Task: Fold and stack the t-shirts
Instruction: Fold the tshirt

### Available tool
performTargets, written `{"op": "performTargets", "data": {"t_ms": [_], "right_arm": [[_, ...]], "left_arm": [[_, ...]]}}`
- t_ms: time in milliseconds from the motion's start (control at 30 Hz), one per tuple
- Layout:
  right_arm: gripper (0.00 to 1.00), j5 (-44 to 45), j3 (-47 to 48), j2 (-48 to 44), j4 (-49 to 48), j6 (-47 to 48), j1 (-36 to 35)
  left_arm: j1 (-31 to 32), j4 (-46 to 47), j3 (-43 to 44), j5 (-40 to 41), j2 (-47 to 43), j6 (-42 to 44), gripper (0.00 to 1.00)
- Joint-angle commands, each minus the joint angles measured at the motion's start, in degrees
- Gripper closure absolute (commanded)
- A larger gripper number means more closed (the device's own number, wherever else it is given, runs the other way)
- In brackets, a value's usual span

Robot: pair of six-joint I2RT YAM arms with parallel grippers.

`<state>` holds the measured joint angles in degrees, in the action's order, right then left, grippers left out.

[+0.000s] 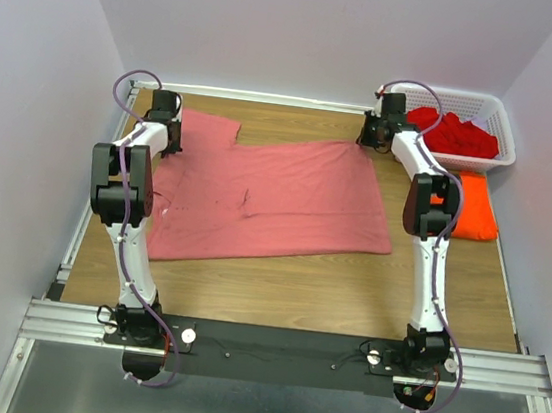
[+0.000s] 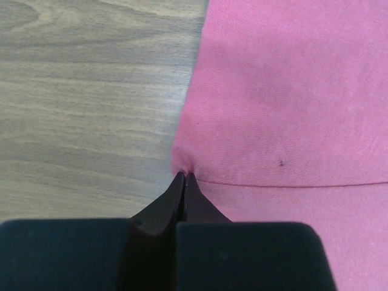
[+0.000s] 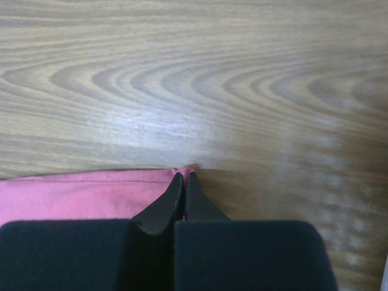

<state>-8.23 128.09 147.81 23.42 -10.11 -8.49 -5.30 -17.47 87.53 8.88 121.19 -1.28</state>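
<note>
Salmon-pink t-shirt is lying spread flat on the wooden table, over its left and middle part. Its long axis is running from left to right, with the right end lying a little farther from the arm bases. At the left end one sleeve is pointing toward the far edge. (The top view is showing the whole cloth, while each wrist view is showing only a small piece.)

The left gripper is pinching the left edge of the salmon-pink t-shirt. Its fingers are pressed together on a small pucker of cloth beside a seam line, a detail that only the left wrist view is giving. The right gripper is standing at the far right corner of the same shirt, its fingers closed with a bit of pink cloth nipped between the tips.

Only the top view is showing the white basket at the far right, holding red t-shirts, and the orange t-shirt lying on the table just in front of it.
</note>
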Motion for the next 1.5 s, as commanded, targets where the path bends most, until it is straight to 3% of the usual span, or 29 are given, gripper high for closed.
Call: {"op": "performTargets", "data": {"t_ms": [0,833,1467], "right_arm": [[0.99,-0.56,-2.31,-3.05,4.71,-1.23,0.41],[0.99,-2.23,-10.49,-13.68,4.79,-3.43,2.07],[1.00,-7.85,-21.74,-22.82,4.88,-6.15,2.95]], "left_arm": [[-0.59,0.60,1.07,-2.12,-2.44,0.05,1.00],[-1.12,3.50,-5.79,-4.67,-10.79,-0.92,1.00],[-1.64,3.32,-10.27,-5.54,-17.82,-3.20,1.00]]}}
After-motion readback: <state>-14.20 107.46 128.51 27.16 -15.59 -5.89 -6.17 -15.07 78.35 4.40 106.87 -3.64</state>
